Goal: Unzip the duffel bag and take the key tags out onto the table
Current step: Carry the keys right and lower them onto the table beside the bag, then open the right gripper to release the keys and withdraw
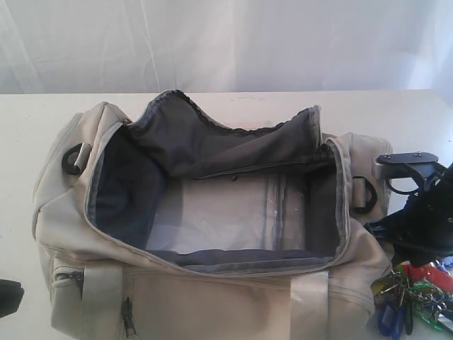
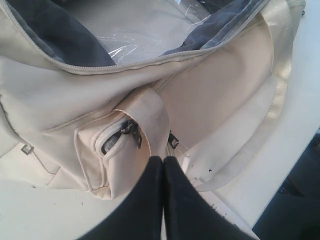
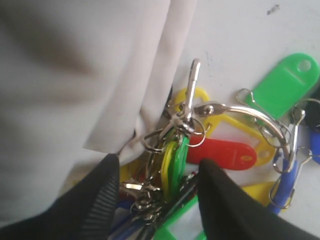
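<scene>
The beige duffel bag (image 1: pixel 212 297) lies unzipped on the white table (image 1: pixel 396 113), its top gaping and the dark grey lining (image 1: pixel 127 191) showing; nothing shows inside but a clear sheet on its floor. The key tags (image 1: pixel 414 294) rest on the table off the bag's right end, a bunch of red, green, yellow and blue tags (image 3: pixel 220 152) on metal rings. My right gripper (image 3: pixel 157 167) straddles the bunch, its fingers open around rings and tags standing on edge. My left gripper (image 2: pixel 163 159) is shut and empty, close to the bag's front pocket (image 2: pixel 115 150).
A pale webbing strap (image 3: pixel 150 85) hangs beside the tags. A black D-ring (image 1: pixel 364 195) sits at the bag's right end, another (image 1: pixel 73 159) at the left. The table edge (image 2: pixel 280 180) runs close to the left gripper. A white curtain hangs behind.
</scene>
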Controlling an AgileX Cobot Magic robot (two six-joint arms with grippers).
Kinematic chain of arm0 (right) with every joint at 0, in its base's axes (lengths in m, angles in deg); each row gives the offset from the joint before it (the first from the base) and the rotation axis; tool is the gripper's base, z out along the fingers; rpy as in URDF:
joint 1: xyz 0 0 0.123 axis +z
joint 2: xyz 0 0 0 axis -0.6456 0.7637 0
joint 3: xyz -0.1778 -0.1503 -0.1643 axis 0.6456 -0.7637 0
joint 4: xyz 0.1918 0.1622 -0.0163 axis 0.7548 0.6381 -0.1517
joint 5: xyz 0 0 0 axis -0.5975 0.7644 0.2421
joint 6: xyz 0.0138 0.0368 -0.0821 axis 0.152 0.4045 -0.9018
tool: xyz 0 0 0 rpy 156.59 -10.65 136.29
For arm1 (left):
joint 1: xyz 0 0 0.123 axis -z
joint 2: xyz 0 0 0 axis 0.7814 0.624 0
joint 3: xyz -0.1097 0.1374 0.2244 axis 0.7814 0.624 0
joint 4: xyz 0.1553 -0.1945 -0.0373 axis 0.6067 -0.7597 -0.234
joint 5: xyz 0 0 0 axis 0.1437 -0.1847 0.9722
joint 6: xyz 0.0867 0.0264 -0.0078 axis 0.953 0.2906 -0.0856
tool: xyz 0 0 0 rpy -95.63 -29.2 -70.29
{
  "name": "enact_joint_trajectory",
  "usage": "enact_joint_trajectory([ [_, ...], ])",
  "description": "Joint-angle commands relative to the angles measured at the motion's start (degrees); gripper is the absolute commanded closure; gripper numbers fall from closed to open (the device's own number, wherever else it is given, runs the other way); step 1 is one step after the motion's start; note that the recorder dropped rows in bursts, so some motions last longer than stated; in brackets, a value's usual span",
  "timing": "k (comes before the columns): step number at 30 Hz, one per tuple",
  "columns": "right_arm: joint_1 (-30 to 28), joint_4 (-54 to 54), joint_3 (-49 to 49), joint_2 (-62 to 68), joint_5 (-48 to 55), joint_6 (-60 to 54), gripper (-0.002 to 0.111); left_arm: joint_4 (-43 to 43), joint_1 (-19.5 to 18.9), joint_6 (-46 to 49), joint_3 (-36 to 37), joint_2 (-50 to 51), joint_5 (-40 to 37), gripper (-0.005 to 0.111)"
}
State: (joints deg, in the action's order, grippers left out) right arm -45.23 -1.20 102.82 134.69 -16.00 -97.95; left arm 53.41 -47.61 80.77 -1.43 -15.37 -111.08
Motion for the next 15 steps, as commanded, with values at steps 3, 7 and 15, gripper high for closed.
enact_joint_trajectory([
  [3, 0.0, 1.1, 1.3, -1.1, 4.3, -1.5, 0.058, -1.7, -0.2, 0.2, 0.3, -0.1, -0.8, 0.107],
  [7, 0.0, 0.4, 4.1, -3.7, 10.7, -1.1, 0.058, -1.7, -0.2, 0.2, 0.3, -0.1, -0.8, 0.107],
  [15, 0.0, 0.0, 4.5, -13.5, 14.8, 0.2, 0.083, -1.7, -0.2, 0.2, 0.3, -0.1, -0.8, 0.107],
])
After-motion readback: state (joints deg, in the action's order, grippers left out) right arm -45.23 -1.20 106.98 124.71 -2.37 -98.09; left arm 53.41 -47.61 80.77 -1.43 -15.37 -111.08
